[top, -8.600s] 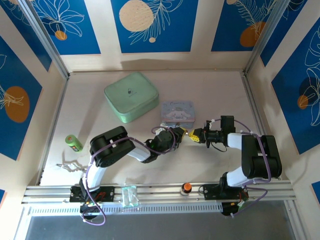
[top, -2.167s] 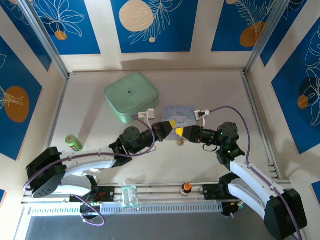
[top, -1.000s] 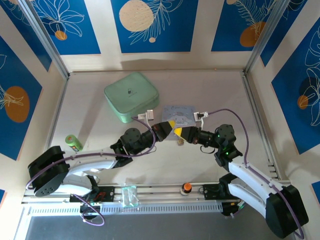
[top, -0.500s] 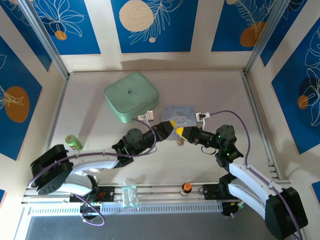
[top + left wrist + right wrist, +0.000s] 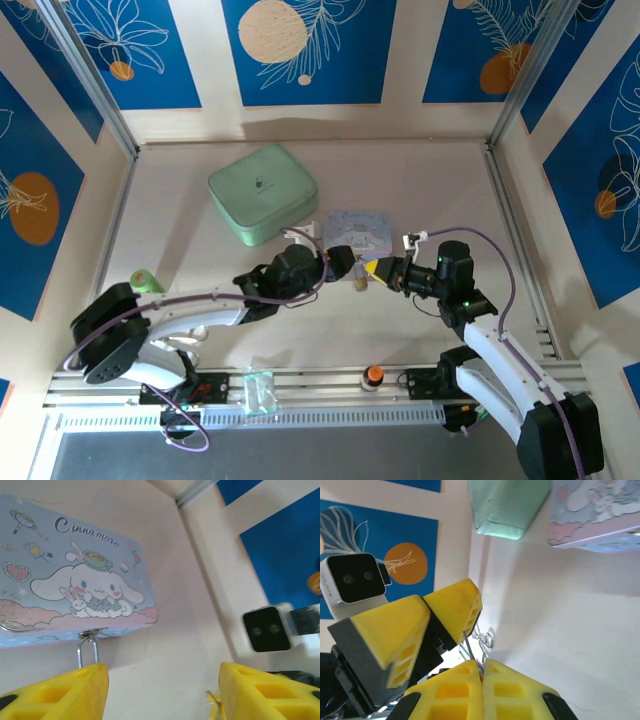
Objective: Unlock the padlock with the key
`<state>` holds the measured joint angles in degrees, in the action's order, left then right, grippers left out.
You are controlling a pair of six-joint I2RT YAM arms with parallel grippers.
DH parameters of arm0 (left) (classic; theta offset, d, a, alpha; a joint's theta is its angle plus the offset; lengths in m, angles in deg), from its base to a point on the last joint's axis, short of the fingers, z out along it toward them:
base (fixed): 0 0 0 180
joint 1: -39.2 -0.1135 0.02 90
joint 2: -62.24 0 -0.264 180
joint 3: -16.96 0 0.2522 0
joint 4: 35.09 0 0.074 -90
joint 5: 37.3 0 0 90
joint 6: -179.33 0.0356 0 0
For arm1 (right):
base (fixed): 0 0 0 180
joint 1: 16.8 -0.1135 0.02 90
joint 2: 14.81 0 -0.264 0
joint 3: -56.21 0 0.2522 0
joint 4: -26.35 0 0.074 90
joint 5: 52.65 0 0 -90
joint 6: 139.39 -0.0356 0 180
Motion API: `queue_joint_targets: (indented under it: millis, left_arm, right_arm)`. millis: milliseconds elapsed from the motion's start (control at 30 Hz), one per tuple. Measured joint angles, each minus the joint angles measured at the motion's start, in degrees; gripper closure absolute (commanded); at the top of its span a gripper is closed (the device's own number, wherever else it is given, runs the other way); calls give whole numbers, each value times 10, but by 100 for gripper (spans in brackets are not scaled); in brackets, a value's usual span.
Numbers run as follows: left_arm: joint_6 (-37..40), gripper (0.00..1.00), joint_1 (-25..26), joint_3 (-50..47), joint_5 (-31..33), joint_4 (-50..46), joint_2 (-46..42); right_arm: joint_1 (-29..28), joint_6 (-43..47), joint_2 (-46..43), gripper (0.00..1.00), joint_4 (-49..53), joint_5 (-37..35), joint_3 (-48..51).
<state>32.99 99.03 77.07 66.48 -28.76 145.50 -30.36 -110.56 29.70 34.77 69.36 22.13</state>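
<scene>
**Brass padlock with a thin silvery shackle point(image 5: 358, 283), hooked to the tin's near edge, key alongside**

Through the left wrist camera I see the shackle looped through the latch on the near edge of the pale blue cartoon-printed tin point(image 5: 357, 228). The lock body trails from there towards the arm bases, so I judge its long axis to be square to that edge, keyhole end away from the tin.

My right gripper point(image 5: 481, 670) is clenched on the thin silvery key point(image 5: 468, 645), blade pointing out, just off the tin's near-right corner and closest to the lock.

My left gripper point(image 5: 162, 672) stands released, yellow fingers spread with nothing between them, the shackle off to one side of the gap.

The two grippers almost touch there, so there is little room. The bare beige table point(image 5: 420, 180) right of the tin is open for backing off. The mint-green square tin point(image 5: 262, 192) sits left of the blue one.
</scene>
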Motion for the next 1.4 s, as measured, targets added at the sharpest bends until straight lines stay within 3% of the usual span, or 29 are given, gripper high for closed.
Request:
queue_joint_targets:
  millis: [300, 633, 1100, 1400]
  left_arm:
    - [45, 35, 19, 64, 2, -79, 127]
    - [59, 36, 42, 145, 32, -137, 225]
    - [52, 50, 42, 190, 57, -161, 303]
    - [41, 71, 40, 197, 69, -163, 315]
  right_arm:
    - [40, 57, -6, 100, 146, -38, -8]
    - [72, 87, -14, 100, 196, -48, -7]
    - [100, 89, -29, 100, 206, -42, 16]
    - [102, 86, -38, 100, 202, -39, 32]
